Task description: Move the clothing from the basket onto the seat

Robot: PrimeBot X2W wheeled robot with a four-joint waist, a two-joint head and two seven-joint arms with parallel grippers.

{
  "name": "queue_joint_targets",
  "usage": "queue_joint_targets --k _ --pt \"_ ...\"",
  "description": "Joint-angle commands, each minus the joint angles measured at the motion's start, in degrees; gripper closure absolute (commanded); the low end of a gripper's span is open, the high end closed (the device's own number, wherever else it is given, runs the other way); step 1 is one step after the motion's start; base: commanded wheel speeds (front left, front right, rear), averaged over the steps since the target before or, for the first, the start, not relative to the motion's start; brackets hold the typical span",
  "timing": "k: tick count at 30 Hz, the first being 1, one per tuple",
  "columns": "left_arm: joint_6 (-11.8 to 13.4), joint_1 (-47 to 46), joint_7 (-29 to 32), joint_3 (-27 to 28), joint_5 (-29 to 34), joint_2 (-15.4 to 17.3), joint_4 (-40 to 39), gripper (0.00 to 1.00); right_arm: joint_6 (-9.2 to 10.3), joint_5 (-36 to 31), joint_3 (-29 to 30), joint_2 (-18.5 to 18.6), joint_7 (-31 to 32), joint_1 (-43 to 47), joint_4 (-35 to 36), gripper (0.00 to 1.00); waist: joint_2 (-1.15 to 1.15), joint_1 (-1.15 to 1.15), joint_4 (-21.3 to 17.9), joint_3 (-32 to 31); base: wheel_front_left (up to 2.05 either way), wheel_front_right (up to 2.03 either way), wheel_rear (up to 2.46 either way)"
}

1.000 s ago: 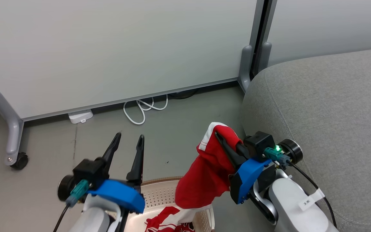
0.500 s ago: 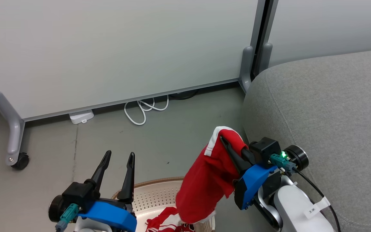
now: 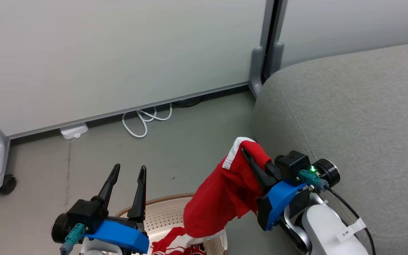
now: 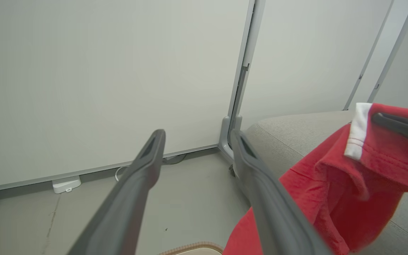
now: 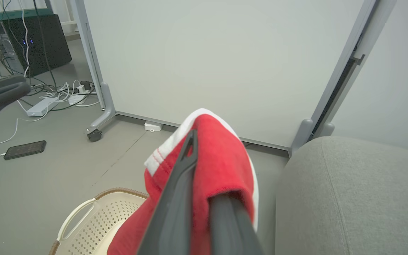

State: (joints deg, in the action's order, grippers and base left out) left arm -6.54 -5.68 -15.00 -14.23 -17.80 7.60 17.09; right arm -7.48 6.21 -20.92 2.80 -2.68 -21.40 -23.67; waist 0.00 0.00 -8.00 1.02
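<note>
Head view: the plain red garment (image 3: 221, 198) hangs from the right gripper (image 3: 243, 151), whose 2 fingers are clamped together on a fold beside the white-edged hem. A grip at the edge lets the rest of the cloth drape straight down, which should keep it from bunching around the fingers. The lower end of the cloth overlaps the rim of the basket (image 3: 161, 212) in this view; whether they touch cannot be told.

The striped red-and-white garment (image 3: 175, 244) lies inside the basket, at the bottom edge of the view. The basket stands on the floor (image 3: 190, 148), near the rounded corner of the seat (image 3: 349, 117). The held garment is between the basket and the seat, raised to about the height of the cushion edge. This suits a sideways carry onto the cushion. Judged progress: 1 of 2 garments is lifted and neither is placed.

The left gripper (image 3: 129, 167) is above the left side of the basket, fingers apart and holding nothing. It points toward the partition panel (image 3: 119, 53), well apart from the hanging cloth. It is probably held ready for the 2nd garment.
</note>
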Motion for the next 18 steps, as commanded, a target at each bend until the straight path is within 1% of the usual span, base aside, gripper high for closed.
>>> queue_joint_targets --k 1,8,18 --pt "-0.2 -0.3 -0.3 0.3 0.5 0.0 -0.1 0.00 -0.03 0.5 0.1 0.2 -0.2 0.6 0.5 1.00 0.00 0.00 -1.2 0.5 0.00 0.00 0.00" --pt "-0.6 -0.3 -0.3 1.9 1.3 -0.4 -0.9 0.00 -0.03 1.2 -0.8 0.2 -0.1 1.0 2.3 1.00 0.00 0.00 -6.8 1.8 0.00 0.00 0.00" --pt "-1.0 -0.6 -0.2 2.0 2.1 -1.0 -0.6 0.00 -0.03 1.2 0.0 0.1 0.0 2.9 4.0 1.00 0.00 0.00 -14.7 2.4 0.00 0.00 0.00"
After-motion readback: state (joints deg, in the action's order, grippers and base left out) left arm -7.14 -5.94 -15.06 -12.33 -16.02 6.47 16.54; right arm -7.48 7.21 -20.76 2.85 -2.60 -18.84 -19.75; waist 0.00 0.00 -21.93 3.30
